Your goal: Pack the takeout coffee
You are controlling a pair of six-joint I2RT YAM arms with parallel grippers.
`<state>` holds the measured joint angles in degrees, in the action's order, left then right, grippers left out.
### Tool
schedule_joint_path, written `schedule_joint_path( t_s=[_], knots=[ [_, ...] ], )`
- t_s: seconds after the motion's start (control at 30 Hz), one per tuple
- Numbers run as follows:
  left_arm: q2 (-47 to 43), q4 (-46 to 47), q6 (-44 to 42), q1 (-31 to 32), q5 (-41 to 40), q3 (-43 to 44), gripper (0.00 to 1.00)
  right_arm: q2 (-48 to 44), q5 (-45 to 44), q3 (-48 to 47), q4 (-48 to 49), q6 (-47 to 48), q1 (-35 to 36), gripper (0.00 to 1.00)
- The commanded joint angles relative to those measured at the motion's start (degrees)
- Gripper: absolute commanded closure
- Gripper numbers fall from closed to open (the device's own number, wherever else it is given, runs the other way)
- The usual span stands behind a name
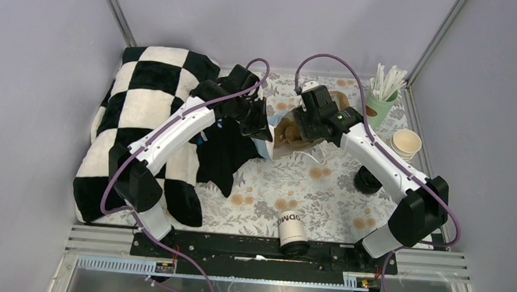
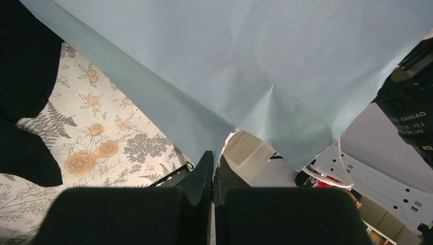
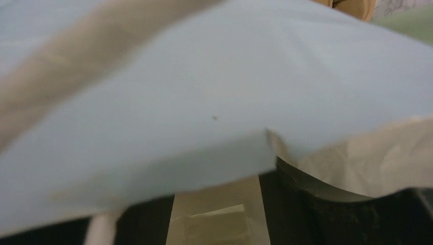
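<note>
The takeout coffee [image 1: 291,225] lies on its side near the table's front edge, its black lid [image 1: 295,247] toward the arm bases and dark lettering facing up. Neither gripper is near it. Only my left gripper holds up a paper bag [image 1: 285,131], light blue outside and brown inside, at the middle back. My left gripper [image 1: 262,128] is shut on the bag's left rim; the left wrist view shows the jaws [image 2: 213,155] pinching the blue paper [image 2: 245,66]. My right gripper [image 1: 303,131] is at the bag's right rim, jaws apart [image 3: 217,204], with blue paper [image 3: 204,102] draped over them.
A black-and-white checkered cloth [image 1: 149,104] covers the left side, with a black cloth [image 1: 224,154] beside it. At the back right stand a green cup of white sticks [image 1: 381,103] and a stack of cream cups [image 1: 406,142]. A black round object [image 1: 367,180] sits under my right arm.
</note>
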<state>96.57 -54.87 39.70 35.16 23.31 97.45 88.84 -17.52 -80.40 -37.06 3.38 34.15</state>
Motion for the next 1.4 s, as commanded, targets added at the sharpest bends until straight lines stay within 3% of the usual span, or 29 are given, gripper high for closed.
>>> schedule_joint_path(
  t_s=[0.0,0.07,0.17,0.33,0.43,0.57,0.77,0.97,1.1,1.37],
  knots=[
    [-2.01,1.69,0.11,-0.35,-0.45,-0.68,1.00,-2.39,-1.64,-0.15,-0.25,-12.81,0.40,0.38],
    [-2.00,1.65,0.11,-0.35,-0.54,-0.68,1.00,-3.12,-2.82,0.77,0.57,-16.85,0.45,0.46],
    [-2.20,1.65,0.35,-0.40,-0.71,-0.90,1.00,-5.06,-2.39,5.48,6.24,-18.61,0.47,0.68],
    [-2.52,1.67,0.38,-0.35,-1.57,-0.90,1.00,-10.33,1.38,14.68,22.72,-10.06,0.41,0.96],
    [-2.74,1.61,0.29,-0.35,-1.61,-1.02,1.00,-12.03,7.78,15.15,25.57,0.47,0.41,1.00],
    [-3.13,1.57,0.37,-0.35,-1.69,-1.55,1.00,-10.55,7.68,13.56,23.30,6.03,-0.22,1.00],
    [-2.75,1.54,0.45,-0.36,-1.34,-1.40,1.00,-5.08,18.59,10.98,22.69,1.78,-3.41,1.00],
    [-3.12,1.59,0.20,-0.35,-2.81,-0.99,1.00,-8.73,28.50,9.72,18.49,2.09,-5.25,1.00],
    [-2.70,1.68,-0.25,-0.43,-1.37,-0.50,1.00,-11.12,28.97,5.43,9.81,3.24,-5.71,1.00],
    [-1.85,1.56,0.26,-0.46,11.28,1.07,1.00,-12.11,27.41,1.33,-0.41,-2.09,-5.75,1.00]
  ],
)
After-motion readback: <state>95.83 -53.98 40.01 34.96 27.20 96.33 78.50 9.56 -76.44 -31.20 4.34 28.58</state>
